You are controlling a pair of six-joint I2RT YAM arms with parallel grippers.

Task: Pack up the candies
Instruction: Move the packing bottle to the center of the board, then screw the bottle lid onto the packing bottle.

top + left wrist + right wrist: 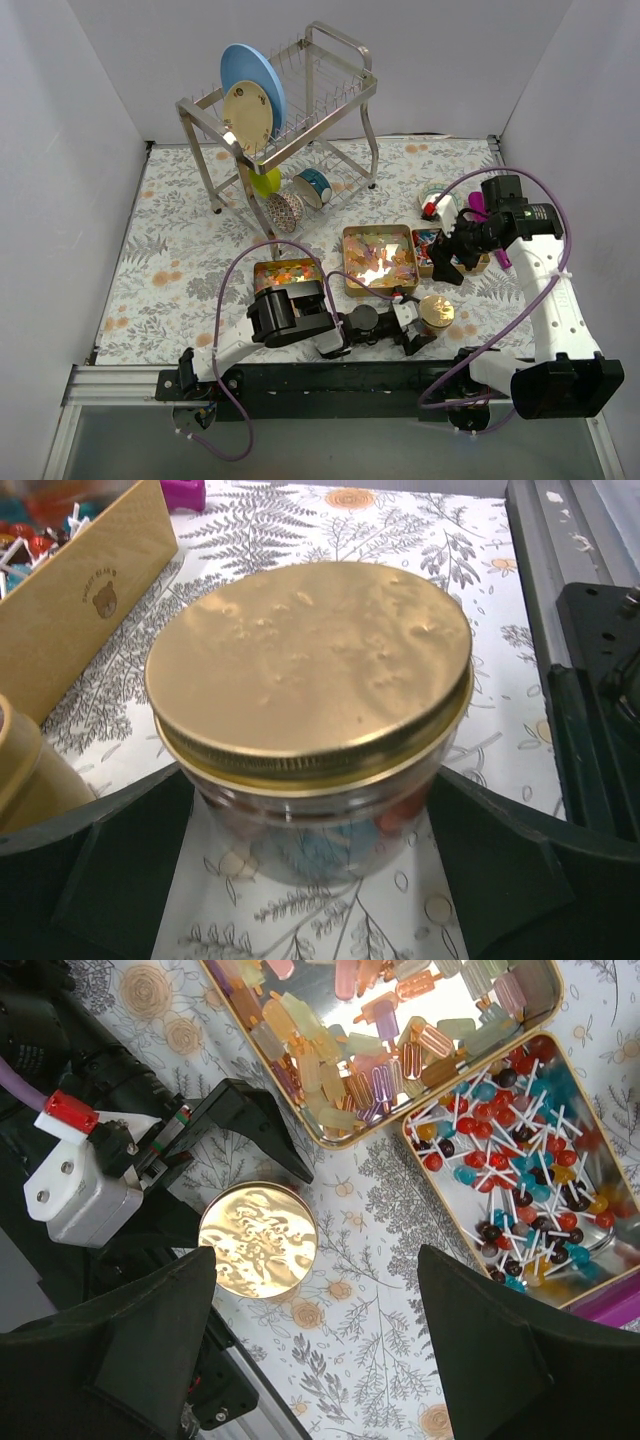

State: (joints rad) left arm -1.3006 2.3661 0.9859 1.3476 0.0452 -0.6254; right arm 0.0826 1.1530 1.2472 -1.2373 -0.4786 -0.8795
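A clear glass jar with a round gold lid [310, 665] stands on the floral cloth near the front edge [436, 311]; blue and red pieces show through its wall. My left gripper [315, 780] is open, one finger on each side of the jar. My right gripper [315, 1260] is open and empty, hovering above the cloth between the jar [258, 1240] and the trays. The candies lie in open gold tins: translucent yellow-orange gummies [380, 1050], red-blue-white pieces on sticks [520, 1160], and red-orange-yellow bits [288, 272].
A metal dish rack [300, 110] with a blue and a cream plate stands at the back, cups and bowls beneath it. A purple scoop [498, 255] lies beside the right tin. The black base rail [330, 375] runs along the near edge.
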